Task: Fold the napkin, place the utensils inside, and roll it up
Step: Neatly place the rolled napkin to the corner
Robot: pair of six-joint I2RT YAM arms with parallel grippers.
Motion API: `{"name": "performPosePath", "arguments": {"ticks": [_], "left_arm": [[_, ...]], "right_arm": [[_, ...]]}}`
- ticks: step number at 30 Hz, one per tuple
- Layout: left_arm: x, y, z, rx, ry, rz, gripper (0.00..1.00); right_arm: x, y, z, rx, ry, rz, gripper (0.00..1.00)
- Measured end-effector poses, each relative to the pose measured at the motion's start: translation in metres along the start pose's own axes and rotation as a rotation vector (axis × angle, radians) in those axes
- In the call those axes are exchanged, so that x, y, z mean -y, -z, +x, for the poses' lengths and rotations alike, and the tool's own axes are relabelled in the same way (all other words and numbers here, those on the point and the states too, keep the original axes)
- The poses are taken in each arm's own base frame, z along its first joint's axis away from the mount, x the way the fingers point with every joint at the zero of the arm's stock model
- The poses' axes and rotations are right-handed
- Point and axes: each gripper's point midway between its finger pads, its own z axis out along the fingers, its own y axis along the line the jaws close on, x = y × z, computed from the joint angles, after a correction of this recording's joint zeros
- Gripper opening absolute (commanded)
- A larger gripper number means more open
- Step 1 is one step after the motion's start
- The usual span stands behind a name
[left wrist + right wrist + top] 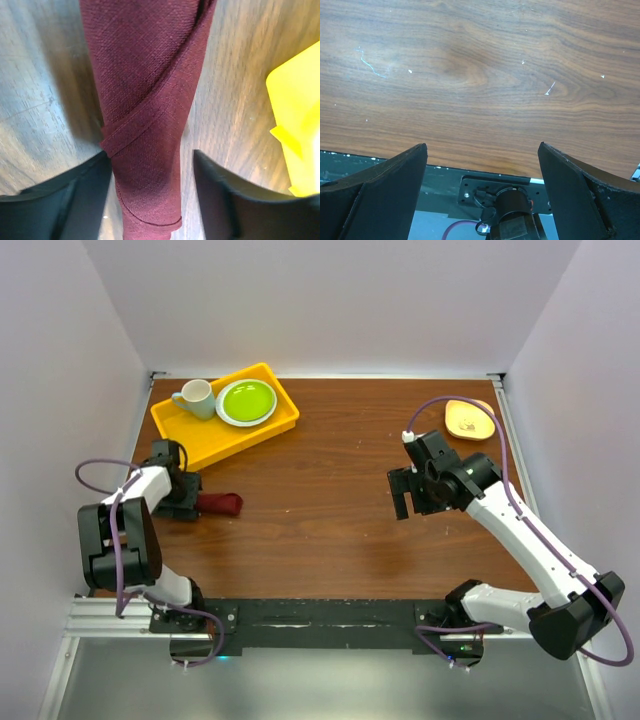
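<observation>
Napkin (222,504) lies rolled into a tight maroon tube near left edge of table (330,500), just nearside of yellow tray (215,442); fork not visible, presumably wrapped inside, cannot confirm. L gripper (198,505) straddles the roll partway along, jaws apart, one finger (85,190) touching cloth, the other w/ a gap. Judged a release posture, roll resting on its own, task approx. complete. R gripper (403,502) hangs over bare wood in right half, jaws wide, nothing between, apparently parked clear of the roll.

White arms (520,528), black joints (120,540), purple cables (445,398)
</observation>
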Motion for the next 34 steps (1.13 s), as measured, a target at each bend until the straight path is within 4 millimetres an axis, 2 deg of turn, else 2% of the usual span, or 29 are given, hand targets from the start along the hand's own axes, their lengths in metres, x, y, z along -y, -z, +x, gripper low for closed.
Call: {"name": "performPosePath", "arguments": {"ticks": [4, 5, 10, 14, 16, 18, 22, 26, 28, 30, 31, 34], "left_arm": [[-0.007, 0.004, 0.001, -0.001, -0.010, 0.000, 0.91], [-0.010, 0.005, 0.001, -0.002, -0.016, -0.007, 0.98], [-0.026, 0.018, 0.002, -0.009, -0.032, -0.047, 1.00], [-0.036, 0.048, 0.006, -0.006, -0.058, -0.021, 1.00], [-0.037, 0.069, 0.017, -0.006, -0.105, 0.039, 1.00], [-0.034, 0.093, 0.039, -0.017, -0.205, 0.117, 0.99], [-0.016, 0.143, 0.104, -0.076, -0.483, 0.257, 1.00], [0.017, 0.220, 0.181, -0.085, -0.764, 0.456, 1.00], [0.021, 0.261, 0.219, -0.098, -0.880, 0.582, 1.00], [0.015, 0.294, 0.245, -0.104, -0.979, 0.698, 1.00], [0.012, 0.303, 0.252, -0.102, -1.012, 0.733, 1.00], [0.014, 0.321, 0.255, -0.068, -1.062, 0.824, 1.00]], "right_arm": [[0.000, 0.000, 0.000, 0.001, 0.000, 0.000, 0.97], [0.000, 0.000, 0.000, 0.001, 0.000, 0.000, 0.97], [0.000, 0.000, 0.000, 0.001, 0.001, -0.001, 0.97], [0.000, 0.001, -0.002, 0.006, 0.006, -0.001, 0.98], [0.000, 0.008, -0.009, 0.028, 0.005, -0.007, 0.98], [-0.001, 0.019, -0.022, 0.078, -0.003, -0.019, 0.98], [-0.001, 0.045, -0.040, 0.188, -0.029, -0.053, 0.98], [0.003, 0.068, -0.042, 0.282, -0.071, -0.088, 0.98], [0.004, 0.082, -0.043, 0.349, -0.097, -0.120, 0.98], [0.006, 0.096, -0.043, 0.410, -0.121, -0.148, 0.98], [0.006, 0.100, -0.043, 0.426, -0.130, -0.155, 0.98], [0.004, 0.109, -0.040, 0.466, -0.162, -0.202, 0.98]]}}
